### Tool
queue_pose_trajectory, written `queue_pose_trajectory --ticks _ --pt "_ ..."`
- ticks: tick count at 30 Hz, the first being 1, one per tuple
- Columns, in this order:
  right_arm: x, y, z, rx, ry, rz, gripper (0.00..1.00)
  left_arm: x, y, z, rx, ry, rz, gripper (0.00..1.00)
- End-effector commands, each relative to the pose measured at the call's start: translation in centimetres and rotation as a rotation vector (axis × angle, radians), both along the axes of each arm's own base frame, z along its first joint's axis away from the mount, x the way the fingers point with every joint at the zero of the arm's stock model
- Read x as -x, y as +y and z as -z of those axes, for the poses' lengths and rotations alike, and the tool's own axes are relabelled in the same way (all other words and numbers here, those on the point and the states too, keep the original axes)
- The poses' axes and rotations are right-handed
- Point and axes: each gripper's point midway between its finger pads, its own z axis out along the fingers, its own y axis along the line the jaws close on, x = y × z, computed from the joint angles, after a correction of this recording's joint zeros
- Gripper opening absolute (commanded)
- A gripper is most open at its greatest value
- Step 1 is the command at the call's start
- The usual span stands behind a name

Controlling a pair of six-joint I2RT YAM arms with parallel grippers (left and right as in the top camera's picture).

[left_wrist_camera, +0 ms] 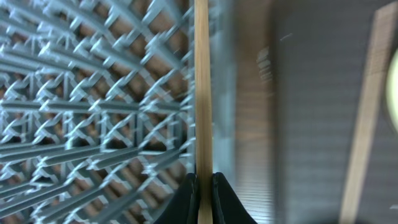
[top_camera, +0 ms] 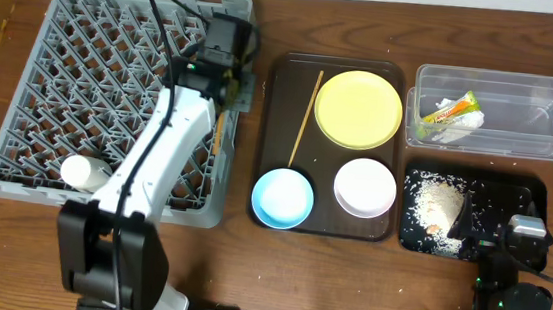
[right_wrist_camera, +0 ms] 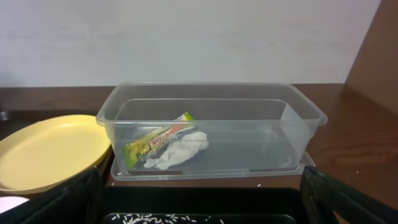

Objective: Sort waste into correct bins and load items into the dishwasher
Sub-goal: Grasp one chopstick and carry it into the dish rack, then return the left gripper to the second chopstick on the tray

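Loading is the step in hand. The rack (top_camera: 63, 76) fills the left of the desk (top_camera: 246, 273), and the left gripper (left_wrist_camera: 204, 190) hangs over its right edge, jaws clamped on a chopstick (left_wrist_camera: 203, 93) that runs far to near along the rack's border. Whether the stick touches the lattice I cannot tell. As I judge it, the next move calls for lowering the stick into a channel between pegs, not across the rim, and only then parting the jaws. Thin as it is, it may slip through the lattice or roll off onto the strip of desk beside the rack.

The brown tray (top_camera: 282, 95) sits in the middle, just right of the rack. The tub (top_camera: 521, 116) stands at the far right and the black tray (top_camera: 514, 196) near right. The right gripper (right_wrist_camera: 202, 205) rests at the black tray's near edge, jaws wide apart and empty.

On the brown tray wait the plate (top_camera: 359, 109) at the far right, the white bowl (top_camera: 365, 187) near right and the blue bowl (top_camera: 283, 198) near left. The cup (top_camera: 84, 170) lies in the rack's near left corner. The second chopstick (top_camera: 305, 117) lies flat along the brown tray's left side, just beside the plate's rim, which leaves little room for a grip. The wrapper (right_wrist_camera: 158, 140) and napkin (right_wrist_camera: 177, 152) lie in the tub, and the crumbs (top_camera: 437, 211) in the black tray.

The left arm (top_camera: 161, 155) crosses the rack's right half, so that part is covered while it holds there.
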Motion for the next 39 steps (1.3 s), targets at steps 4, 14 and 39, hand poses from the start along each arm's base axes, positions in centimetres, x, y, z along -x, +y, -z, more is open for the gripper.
queue_pose_trajectory --ticks 4,14,39 --pt "0.0 -0.3 0.0 0.007 -0.003 0.013 0.99 0.2 3.1 3.4 -0.065 0.102 0.016 0.08" --pt "0.0 -0.3 0.0 0.007 -0.003 0.013 0.99 0.5 1.8 3.4 -0.012 0.112 0.059 0.33" --pt "0.0 -0.3 0.0 0.007 -0.003 0.013 0.99 1.1 -14.9 10.6 0.279 0.21 0.39 0.48"
